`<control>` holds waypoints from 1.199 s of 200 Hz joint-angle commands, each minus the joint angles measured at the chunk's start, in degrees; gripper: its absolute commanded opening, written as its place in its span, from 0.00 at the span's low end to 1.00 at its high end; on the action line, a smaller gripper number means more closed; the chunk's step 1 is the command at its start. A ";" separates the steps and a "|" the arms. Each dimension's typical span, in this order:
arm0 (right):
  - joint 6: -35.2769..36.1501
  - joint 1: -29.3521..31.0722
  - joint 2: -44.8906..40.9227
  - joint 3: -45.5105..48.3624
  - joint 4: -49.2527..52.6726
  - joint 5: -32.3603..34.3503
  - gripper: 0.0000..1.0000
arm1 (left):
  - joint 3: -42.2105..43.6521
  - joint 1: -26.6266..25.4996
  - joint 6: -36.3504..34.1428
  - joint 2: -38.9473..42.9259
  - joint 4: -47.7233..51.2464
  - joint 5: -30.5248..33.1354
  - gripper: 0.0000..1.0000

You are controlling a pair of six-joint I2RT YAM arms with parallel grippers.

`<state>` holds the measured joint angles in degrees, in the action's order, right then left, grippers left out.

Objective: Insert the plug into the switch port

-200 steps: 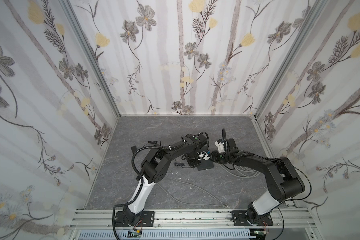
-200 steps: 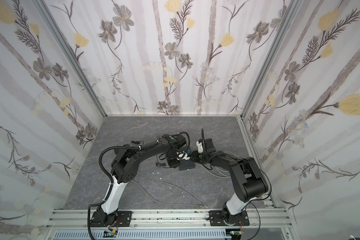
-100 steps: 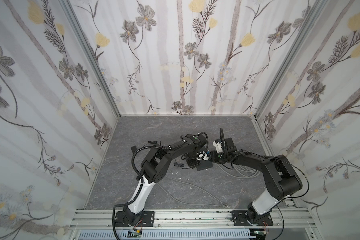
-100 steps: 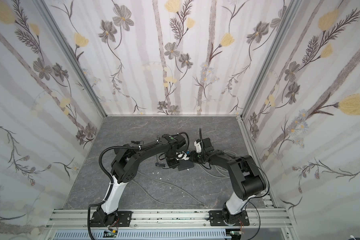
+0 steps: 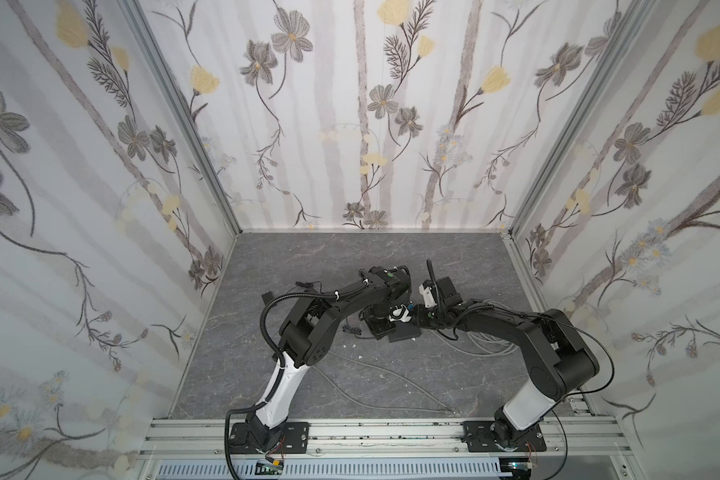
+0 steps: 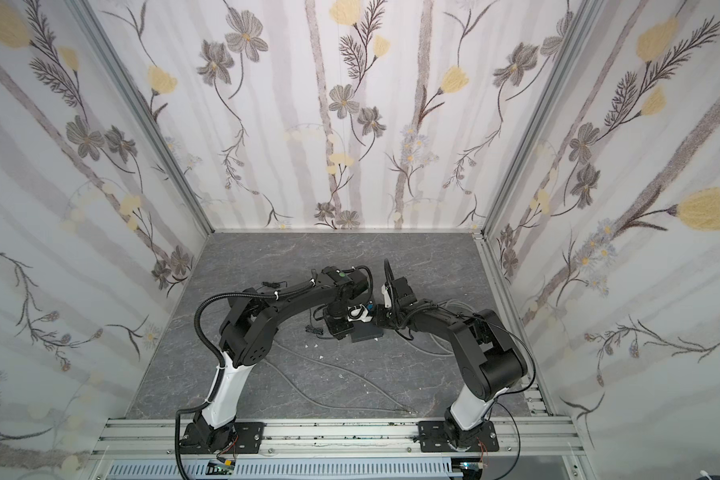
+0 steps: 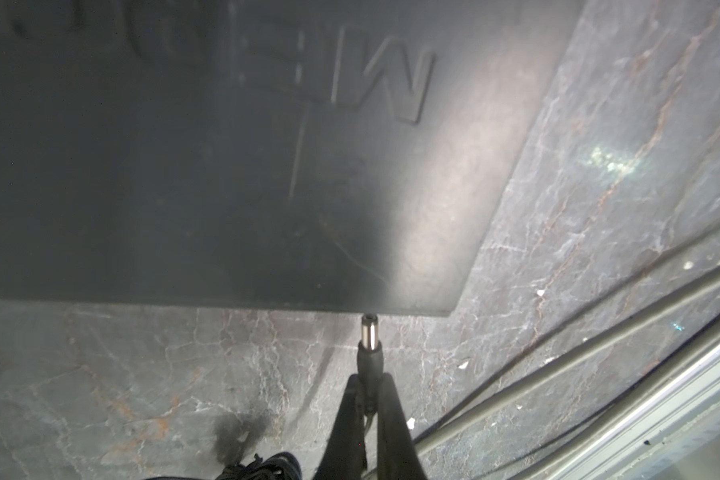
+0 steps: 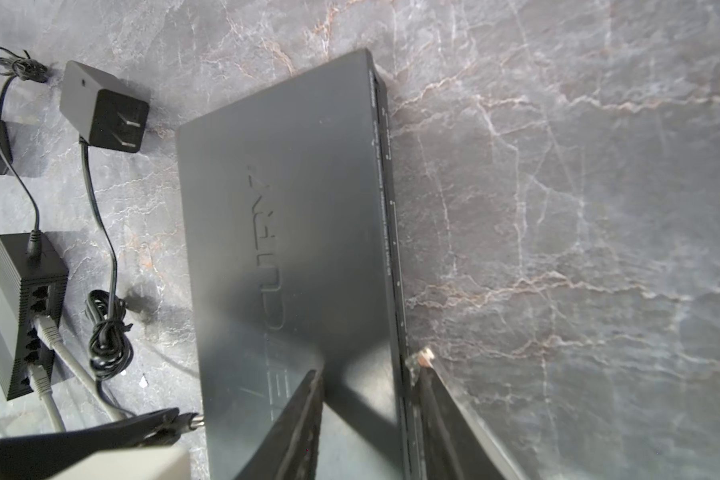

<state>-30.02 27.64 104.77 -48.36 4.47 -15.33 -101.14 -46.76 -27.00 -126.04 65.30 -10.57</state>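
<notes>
Okay, plug: barrel plug [image 7: 368, 336] pinched in the left gripper [image 7: 366, 380], tip against the switch [image 7: 225, 166] side wall; not seated, I judge.
Where: switch mid-table in both top views, left gripper at its 10 o'clock, right gripper [image 8: 368, 365] at 1 o'clock.
Right gripper: jaws parted astride the switch's long edge, visibly clamping nothing.
Risk: an off-port tip jams and shoves the switch.
View gap: left wrist hides the port; only right wrist shows the power adapter [image 8: 102, 108].

Both top views are bright, evenly lit and sharp, with soft shadows on the floor [image 5: 391, 374] at lower centre. My left wrist view is dim, a pale sheen on the switch [image 7: 433, 208]; my right fingers [image 8: 300, 428] look blurred.
</notes>
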 commanded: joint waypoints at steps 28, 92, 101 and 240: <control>-1.09 1.63 -0.62 1.10 -3.46 -9.83 0.40 | -0.55 -0.42 -1.14 -0.35 -8.89 -4.37 0.00; -2.26 -3.31 -2.38 8.10 -11.87 -20.00 0.40 | 2.00 0.11 -0.15 1.19 -13.17 -5.26 0.00; -1.93 -3.58 -2.06 8.11 -12.11 -20.64 0.40 | 2.13 0.22 -0.28 1.19 -13.22 -5.24 0.00; -1.25 -5.77 -2.82 11.22 -14.06 -24.78 0.38 | 5.08 2.28 1.86 4.77 -16.48 -6.45 0.00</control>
<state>-30.57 21.63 102.17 -37.58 -9.06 -32.77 -95.77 -44.42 -25.85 -121.73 57.21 -13.50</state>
